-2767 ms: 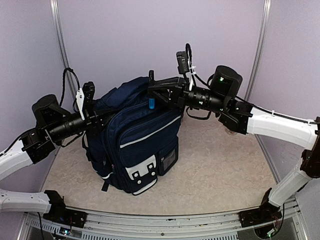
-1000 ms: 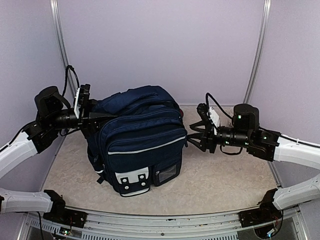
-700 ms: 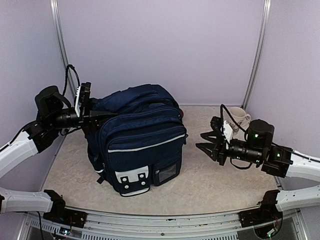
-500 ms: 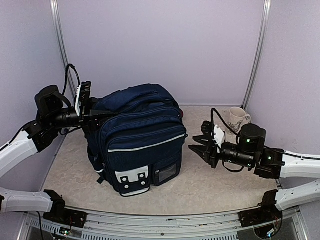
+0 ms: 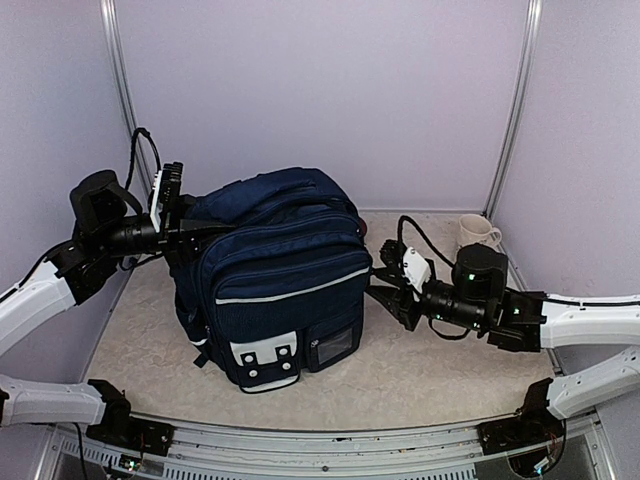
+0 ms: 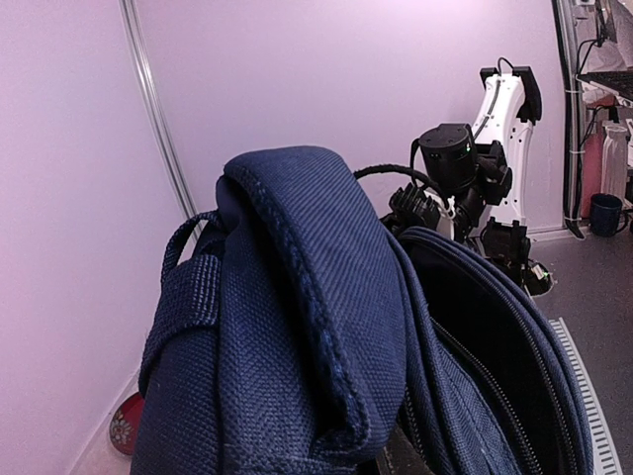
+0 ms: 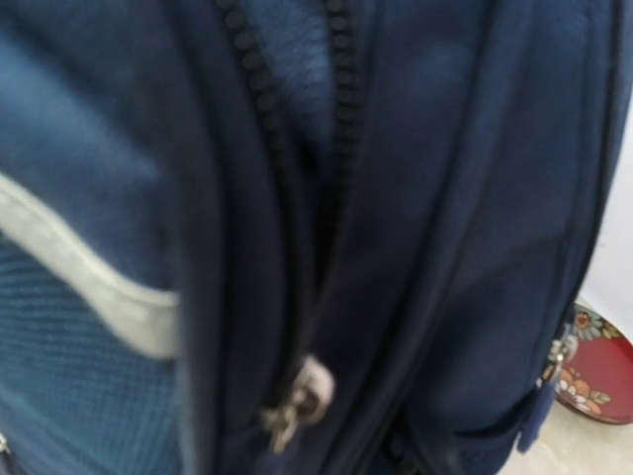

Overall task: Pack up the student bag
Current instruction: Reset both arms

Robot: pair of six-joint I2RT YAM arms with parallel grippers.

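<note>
Right arm lies low, reaching in from the right side. The right tool [image 5: 382, 288] is nosed up against the student bag [image 5: 290, 270] beside a zip, and it's partly spread, not pinching. The bag stands upright mid-counter [image 5: 450, 370]: navy, thin white trim, white pocket patches facing front. Left arm comes in higher, with the left tool [image 5: 186, 233] pinching the bag's rear top fold. A mug [image 5: 478, 232] sits at the far right.
</note>
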